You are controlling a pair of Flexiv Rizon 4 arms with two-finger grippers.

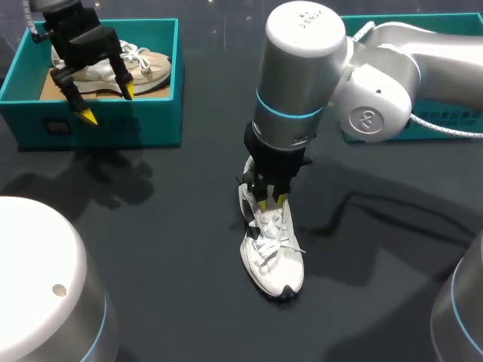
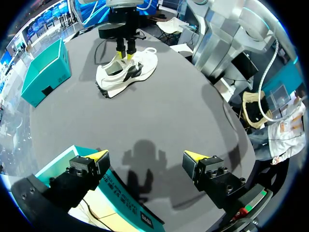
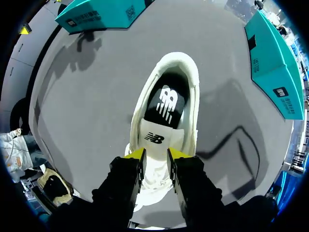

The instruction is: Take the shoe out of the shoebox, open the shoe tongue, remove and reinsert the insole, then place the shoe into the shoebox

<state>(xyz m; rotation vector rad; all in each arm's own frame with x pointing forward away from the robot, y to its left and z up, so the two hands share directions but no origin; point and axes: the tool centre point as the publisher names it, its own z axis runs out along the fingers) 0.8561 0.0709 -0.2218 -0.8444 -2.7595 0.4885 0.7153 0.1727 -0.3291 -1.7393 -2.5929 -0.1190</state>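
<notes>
Currently: right gripper (image 1: 269, 202) pinched on the shoe tongue (image 3: 154, 140); left gripper (image 1: 108, 104) spread wide.
The white shoe (image 1: 273, 253) stands upright on the table (image 1: 173, 249), well apart from the shoebox (image 1: 98, 127), toe toward me. My right fingers stand narrow, touching the tongue from both sides, just beside the dark insole (image 3: 166, 104). My left fingers hang wide apart above the shoebox's front wall, holding nothing. A beige shoe (image 1: 143, 68) lies inside that box.
</notes>
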